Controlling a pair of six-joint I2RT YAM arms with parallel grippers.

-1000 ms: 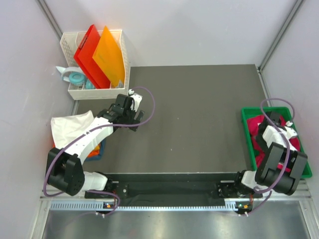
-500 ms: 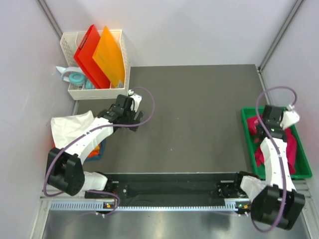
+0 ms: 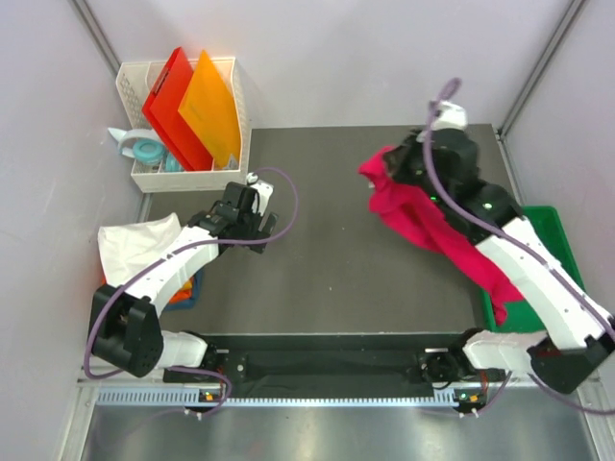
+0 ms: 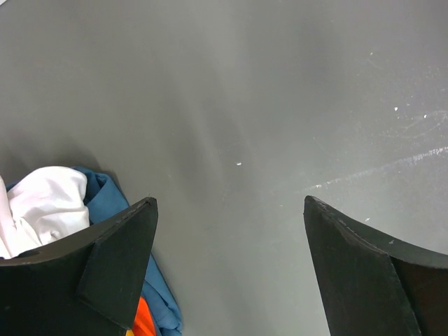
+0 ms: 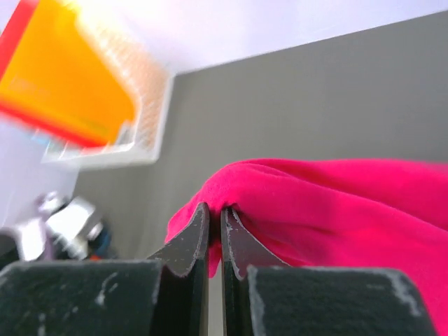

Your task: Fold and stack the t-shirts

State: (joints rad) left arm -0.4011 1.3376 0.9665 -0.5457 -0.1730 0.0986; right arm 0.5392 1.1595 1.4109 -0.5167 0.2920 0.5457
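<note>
Crimson-pink cloth t-shirt (image 3: 423,216) hangs in the air above the far right part of the dark grey table mat (image 3: 327,182), one bunched edge pinched between the closed fingers of the right gripper (image 5: 215,210). Its lower end trails down to the green plastic tray (image 3: 562,240) on the mat's right side. Over the mat's left side the left gripper (image 4: 231,203) hovers, fingers spread wide and holding nothing. On the mat's left side lies a crumpled white t-shirt (image 3: 135,245), touching a blue t-shirt (image 4: 105,196) and an orange t-shirt (image 4: 143,318).
</note>
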